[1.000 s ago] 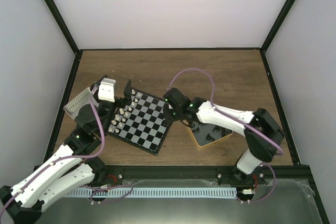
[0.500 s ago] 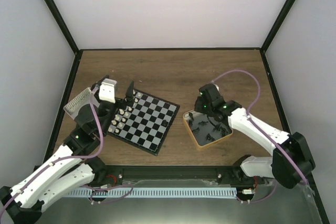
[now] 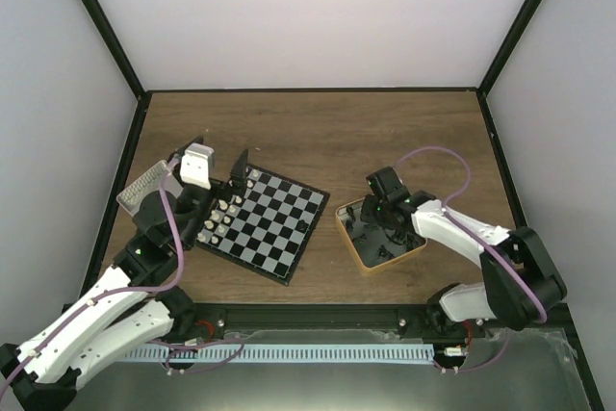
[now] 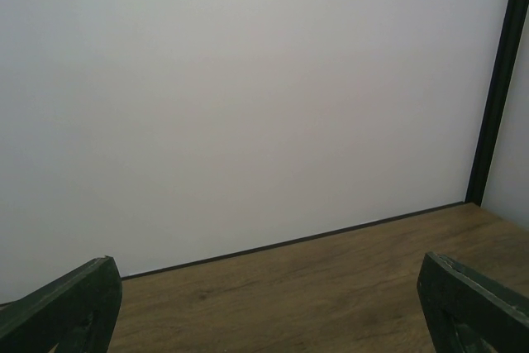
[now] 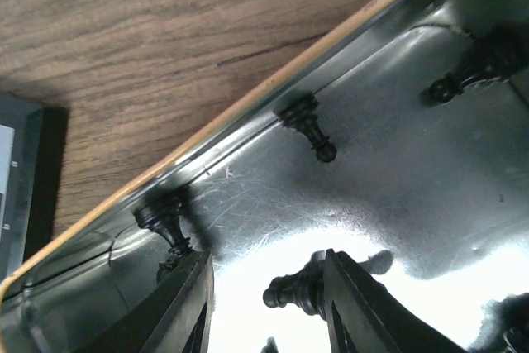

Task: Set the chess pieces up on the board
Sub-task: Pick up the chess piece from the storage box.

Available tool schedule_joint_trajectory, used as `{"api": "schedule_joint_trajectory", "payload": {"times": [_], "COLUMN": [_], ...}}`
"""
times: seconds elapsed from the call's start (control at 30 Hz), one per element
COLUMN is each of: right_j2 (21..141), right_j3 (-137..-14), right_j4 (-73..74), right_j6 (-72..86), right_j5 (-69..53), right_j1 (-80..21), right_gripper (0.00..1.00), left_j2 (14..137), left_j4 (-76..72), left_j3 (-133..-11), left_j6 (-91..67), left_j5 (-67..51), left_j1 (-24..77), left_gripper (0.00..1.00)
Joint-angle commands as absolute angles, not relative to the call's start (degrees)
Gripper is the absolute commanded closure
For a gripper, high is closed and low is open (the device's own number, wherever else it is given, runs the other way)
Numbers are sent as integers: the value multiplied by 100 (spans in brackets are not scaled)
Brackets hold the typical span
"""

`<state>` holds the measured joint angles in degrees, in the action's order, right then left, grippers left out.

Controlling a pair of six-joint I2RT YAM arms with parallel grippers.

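The board lies left of centre, with cream-white pieces standing along its left side. A small dark figure stands at its right edge. Black pieces lie in the gold-rimmed tin. My right gripper is down inside that tin. In the right wrist view the gripper is open, and a lying black piece sits between its fingers, against the right one. Other black pieces lie along the tin wall. My left gripper is open and empty above the board's far-left corner; it also shows in the left wrist view.
A silver tin sits at the far left beside my left arm. The board's corner shows just outside the gold-rimmed tin. The left wrist view shows only bare wood and the back wall.
My right arm has swung from the board's right edge over to the gold-rimmed tin and lowered its open gripper into it. The left arm has barely moved.
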<state>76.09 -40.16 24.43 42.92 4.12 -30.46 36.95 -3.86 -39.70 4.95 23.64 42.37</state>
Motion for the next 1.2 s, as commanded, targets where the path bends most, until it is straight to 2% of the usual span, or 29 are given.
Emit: {"api": "schedule_joint_trajectory", "payload": {"times": [0.0, 0.17, 0.33, 0.53, 0.83, 1.03, 1.17], "right_j2": [7874, 8181, 8354, 8248, 8073, 8058, 8210], "right_j3": [-3930, -4006, -4173, -4158, -4028, -4070, -4137], "right_j4": [2311, 2373, 2732, 2803, 2859, 3031, 3135], "right_j6": [4083, 3964, 4010, 4063, 3756, 3670, 3481], "right_j5": [230, 217, 695, 801, 9, -187, -16], "right_j1": [-3006, -3006, -3006, -3006, -3006, -3006, -3006], "right_gripper": [63, 67, 69, 61, 61, 69, 70], "left_j2": [3702, 3716, 3758, 3810, 3826, 3861, 3845], "left_j4": [-371, -426, -461, -521, -535, -568, -562], "left_j3": [-4142, -4090, -4074, -4047, -4030, -4018, -4016], "left_j6": [414, 422, 468, 477, 483, 476, 476], "left_j5": [2300, 2264, 2252, 2240, 2258, 2245, 2264], "left_j1": [4234, 4230, 4235, 4230, 4230, 4229, 4230], "left_gripper": [0, 0, 0, 0, 0, 0, 0]}}
